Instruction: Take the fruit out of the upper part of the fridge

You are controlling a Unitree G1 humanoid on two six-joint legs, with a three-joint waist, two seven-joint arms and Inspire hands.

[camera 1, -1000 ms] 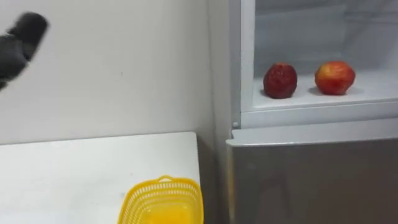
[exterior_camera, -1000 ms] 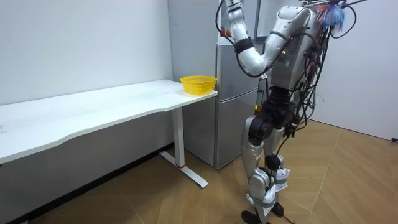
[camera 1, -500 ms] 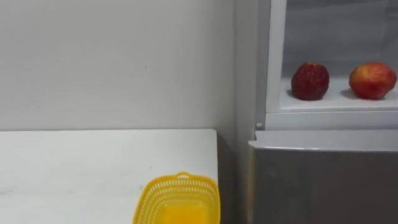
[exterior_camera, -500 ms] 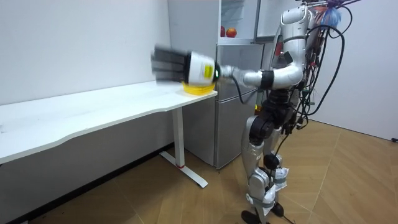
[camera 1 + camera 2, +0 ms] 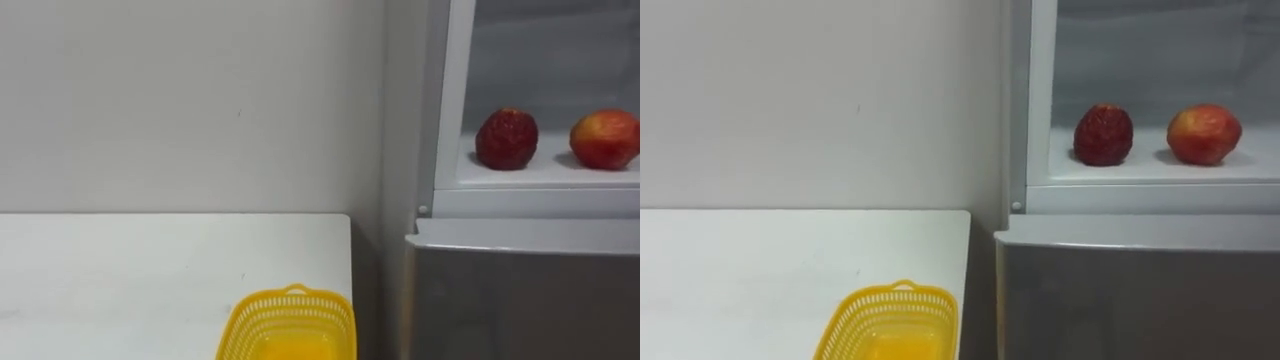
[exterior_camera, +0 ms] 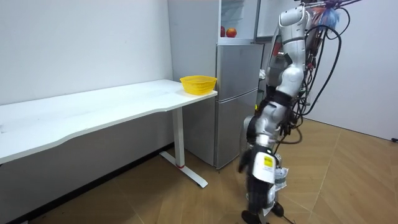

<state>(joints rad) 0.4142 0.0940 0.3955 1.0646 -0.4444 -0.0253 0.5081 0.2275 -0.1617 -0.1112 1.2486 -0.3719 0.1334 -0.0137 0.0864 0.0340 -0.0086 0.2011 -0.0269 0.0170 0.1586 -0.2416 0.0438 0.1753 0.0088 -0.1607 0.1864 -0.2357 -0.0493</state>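
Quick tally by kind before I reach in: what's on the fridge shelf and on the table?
Fruits on the upper fridge shelf: 2 (dark red fruit, lighter red fruit)
Yellow basket on the table: 1
Total: 3

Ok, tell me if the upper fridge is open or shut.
Open: inside the upper fridge, a dark red fruit and a red apple show on its white shelf.

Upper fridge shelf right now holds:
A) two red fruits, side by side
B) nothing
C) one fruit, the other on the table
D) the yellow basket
A: a dark red fruit and an apple stand apart on the shelf, while the basket sits on the table.
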